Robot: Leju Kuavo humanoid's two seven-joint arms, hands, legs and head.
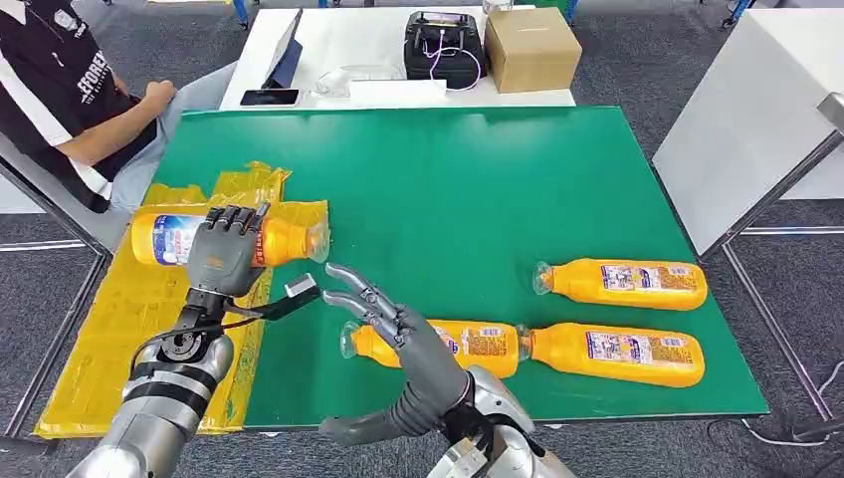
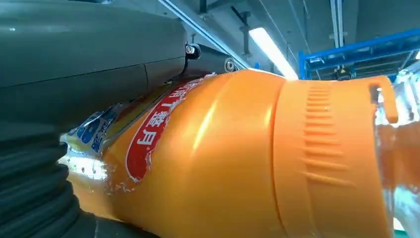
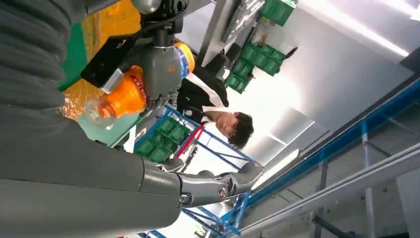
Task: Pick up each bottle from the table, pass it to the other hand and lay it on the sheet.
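A green table [image 1: 478, 179] was seen, one orange bottle [image 1: 284, 240] was gripped by the left hand [image 1: 227, 257] over the yellow sheet [image 1: 119, 329] at nine o'clock, the right hand [image 1: 398, 334] was spread open and empty, three bottles [image 1: 622, 283] were left at four o'clock.

The left hand [image 1: 225, 257] was raised on a near-vertical forearm at the robot's left, back of the hand towards the head camera, with its dark fingers [image 1: 235, 217] wrapped over the middle of an orange bottle [image 1: 284, 240], which was held lying sideways. The right hand [image 1: 393, 329] was extended forward and to the left from the lower edge of the head view, palm turned towards the left hand, with its fingers [image 1: 350, 279] spread apart and nothing grasped. A clear gap was observed between the two hands.
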